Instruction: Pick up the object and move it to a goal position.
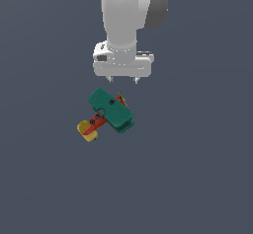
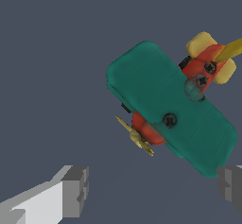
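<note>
On dark floor, toy airplane

My exterior view looks down from high; my wrist view looks down closely; both share the airplane.

Airplane seemingly just before jaws

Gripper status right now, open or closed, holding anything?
Gripper: open, holding nothing; the toy airplane with a teal-green wing lies apart from its fingers.
</note>
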Controlling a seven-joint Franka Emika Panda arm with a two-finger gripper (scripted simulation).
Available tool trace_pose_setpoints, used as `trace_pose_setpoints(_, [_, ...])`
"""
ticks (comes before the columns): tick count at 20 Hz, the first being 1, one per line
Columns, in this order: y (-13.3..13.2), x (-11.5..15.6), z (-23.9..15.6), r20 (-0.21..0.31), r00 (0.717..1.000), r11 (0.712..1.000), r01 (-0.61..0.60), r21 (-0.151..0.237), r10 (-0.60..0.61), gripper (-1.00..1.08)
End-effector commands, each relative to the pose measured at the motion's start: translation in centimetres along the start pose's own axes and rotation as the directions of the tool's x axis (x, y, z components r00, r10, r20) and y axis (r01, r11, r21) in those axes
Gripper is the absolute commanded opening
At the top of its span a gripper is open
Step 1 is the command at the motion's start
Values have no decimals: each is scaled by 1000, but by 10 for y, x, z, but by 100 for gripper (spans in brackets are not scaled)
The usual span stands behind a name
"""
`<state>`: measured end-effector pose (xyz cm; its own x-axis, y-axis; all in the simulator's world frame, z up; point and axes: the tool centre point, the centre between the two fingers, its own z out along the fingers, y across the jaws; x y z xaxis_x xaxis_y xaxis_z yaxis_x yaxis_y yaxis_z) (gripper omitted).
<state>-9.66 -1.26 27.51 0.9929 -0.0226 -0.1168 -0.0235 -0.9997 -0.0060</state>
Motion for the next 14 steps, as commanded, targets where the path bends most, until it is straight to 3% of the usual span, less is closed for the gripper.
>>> trace_pose_setpoints(1, [0, 0, 0, 0, 1000, 1000, 0, 0, 0, 28])
trace_pose_setpoints(8, [3, -2, 3, 6, 1000, 1000, -1, -16, 1, 28])
trace_pose_setpoints(14, [10, -6, 9, 22, 1000, 998, -3, -56, 4, 28])
